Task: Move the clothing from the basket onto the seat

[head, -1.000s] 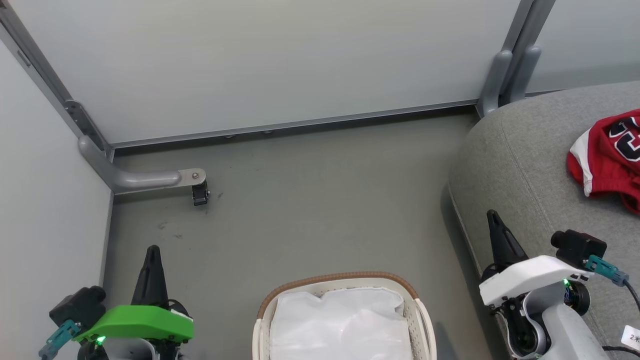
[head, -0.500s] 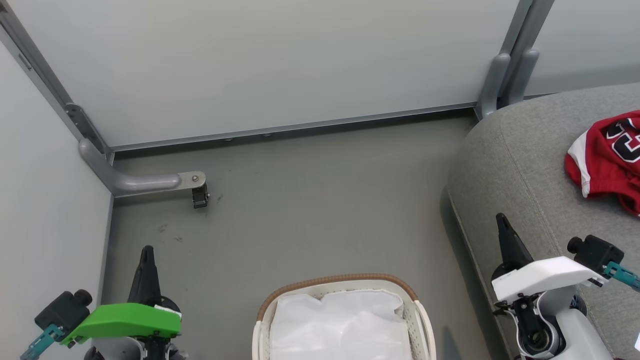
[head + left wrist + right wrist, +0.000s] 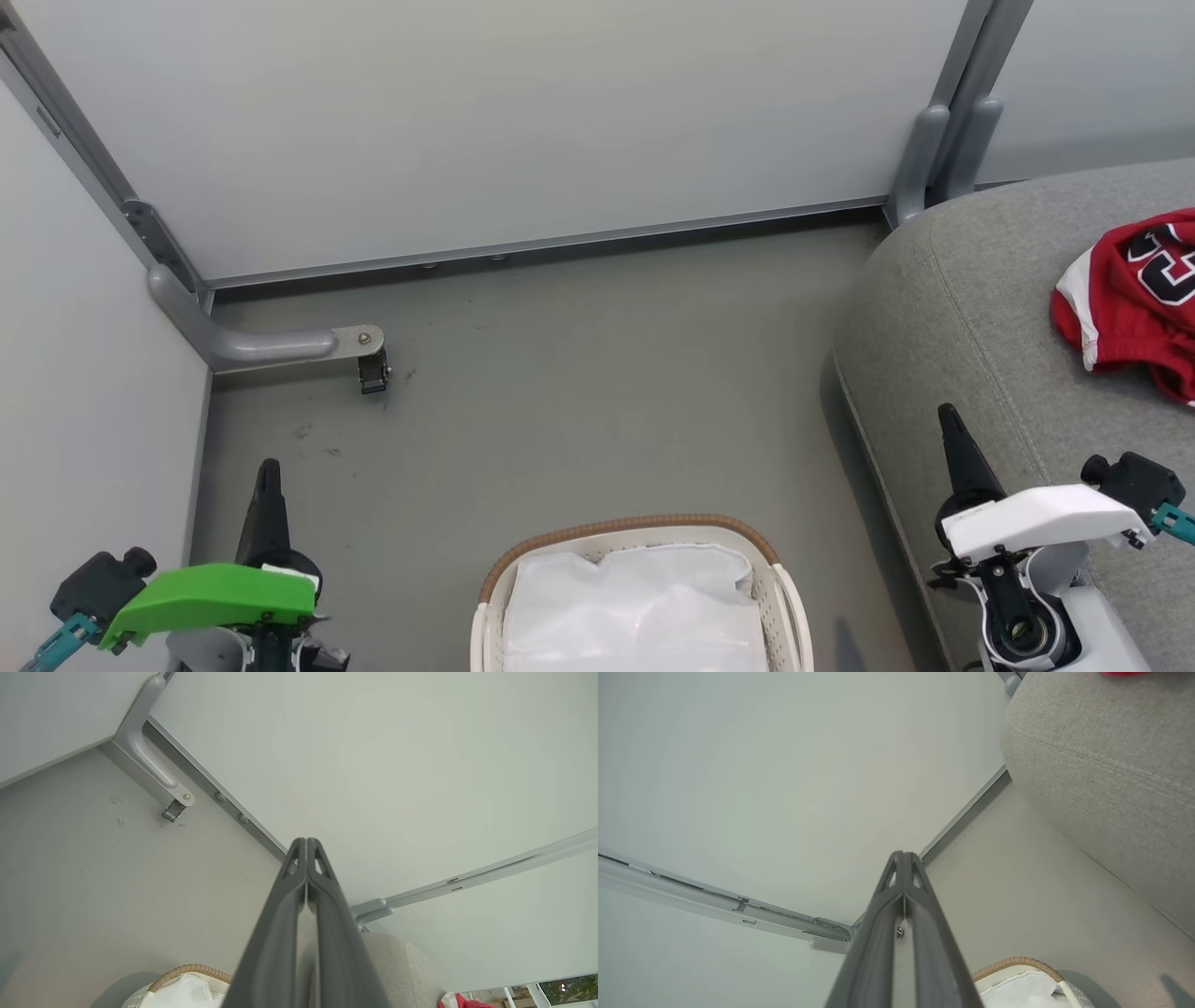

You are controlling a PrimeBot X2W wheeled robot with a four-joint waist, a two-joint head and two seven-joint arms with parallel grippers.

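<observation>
Dark and slim, the two fingers (image 3: 280,938) of the left jaws lie pressed together along their length, tips meeting, with nothing between them. In the head view they point up from under a green wrist cover (image 3: 210,597) at the lower left, above the grey floor (image 3: 560,401). The right jaws are likewise pressed together and hold nothing, their fingers (image 3: 878,942) meeting at the tip. In the head view they rise from a white wrist cover (image 3: 1036,518) at the lower right, seen against the near edge of the seat (image 3: 952,308).

Between the two arms, at the bottom middle of the head view, the basket (image 3: 635,525) stands on the floor near the seat's rounded corner, its brown woven rim curving around a white cloth lining (image 3: 635,607).

On the seat lies the clothing (image 3: 1120,299), a crumpled red bundle with a white stripe and part of a black-and-white number, cut off by the right edge of the view. It is well apart from the basket and from both jaws.

Pale wall panels (image 3: 467,121) in grey metal frames close off the floor, and a grey foot bracket (image 3: 280,343) with a small caster juts out from the left corner.
</observation>
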